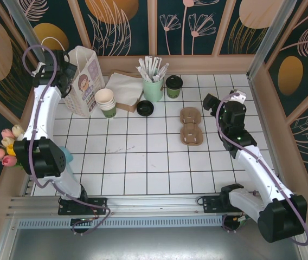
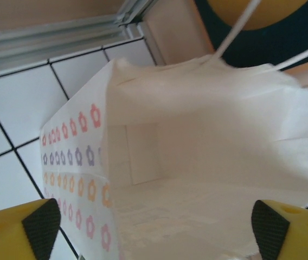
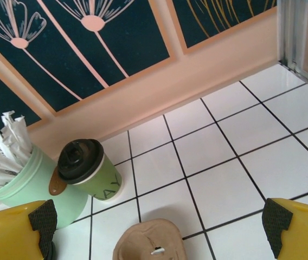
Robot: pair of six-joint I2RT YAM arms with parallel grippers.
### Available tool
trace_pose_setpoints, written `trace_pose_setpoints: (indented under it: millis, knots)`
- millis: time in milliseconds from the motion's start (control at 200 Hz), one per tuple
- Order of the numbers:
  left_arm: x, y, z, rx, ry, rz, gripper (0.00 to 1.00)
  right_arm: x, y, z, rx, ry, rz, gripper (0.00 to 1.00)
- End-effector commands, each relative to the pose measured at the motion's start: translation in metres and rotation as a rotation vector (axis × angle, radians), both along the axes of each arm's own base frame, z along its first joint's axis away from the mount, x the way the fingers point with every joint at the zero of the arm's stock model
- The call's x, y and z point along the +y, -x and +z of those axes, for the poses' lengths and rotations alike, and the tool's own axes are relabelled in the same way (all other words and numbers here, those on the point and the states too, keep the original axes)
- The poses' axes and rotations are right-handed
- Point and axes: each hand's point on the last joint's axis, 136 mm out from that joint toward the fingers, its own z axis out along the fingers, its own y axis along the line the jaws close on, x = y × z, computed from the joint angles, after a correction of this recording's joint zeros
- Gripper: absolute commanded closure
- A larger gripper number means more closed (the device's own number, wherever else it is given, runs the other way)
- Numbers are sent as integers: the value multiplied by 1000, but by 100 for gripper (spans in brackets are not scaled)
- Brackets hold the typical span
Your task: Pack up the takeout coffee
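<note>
From above, you see the takeout coffee (image 1: 173,85) standing lidded at the back, just beside the mint holder (image 1: 153,86), well apart from both arms. At the left wrist, the left gripper (image 2: 154,227) gapes wide and empty over the open paper bag (image 2: 197,151). At the right wrist, the right gripper (image 3: 159,222) stands wide, coffee ahead-left. Expect light, crushable paper walls; take its green side below the lid, gently.
</note>
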Motion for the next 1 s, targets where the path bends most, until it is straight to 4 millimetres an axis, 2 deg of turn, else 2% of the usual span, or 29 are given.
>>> trace_pose_setpoints:
  millis: [0, 135, 255, 340, 500, 611, 661, 671, 681, 696, 766, 916, 996]
  knots:
    - [1, 2, -19, 66, 32, 25, 14, -9, 3, 14, -30, -26, -50, 1]
    - [4, -1, -19, 53, 13, 31, 23, -10, 4, 16, -31, -22, -55, 1]
    - [8, -1, -20, 55, 0, 45, 35, -12, 7, 14, -20, -19, -64, 1]
    - [7, -2, -24, 58, 4, 45, 39, -15, 11, 13, -18, -19, -73, 1]
    - [7, -2, -22, 51, 3, 42, 61, -17, 16, 12, -18, -19, -82, 1]
    - [11, 1, -9, 23, -23, 56, 68, -17, 17, 12, -17, -19, -78, 1]
    - [14, 3, -9, 26, -37, 65, 74, -16, 17, 12, -18, -20, -75, 1]
    - [14, 4, -9, 29, -38, 67, 76, -16, 17, 12, -17, -20, -75, 1]
    - [15, 8, 0, 9, -41, 71, 78, -16, 17, 12, -17, -20, -75, 1]
    - [15, 10, 3, 2, -44, 75, 80, -16, 17, 12, -18, -22, -73, 1]
    - [19, 19, 8, -9, -50, 97, 90, -16, 17, 12, -17, -23, -73, 1]
    - [23, 40, 19, -49, -58, 125, 94, -12, 14, 13, -18, -22, -52, 1]
    - [25, 54, 26, -80, -60, 152, 100, -10, 12, 12, -15, -20, -44, 1]
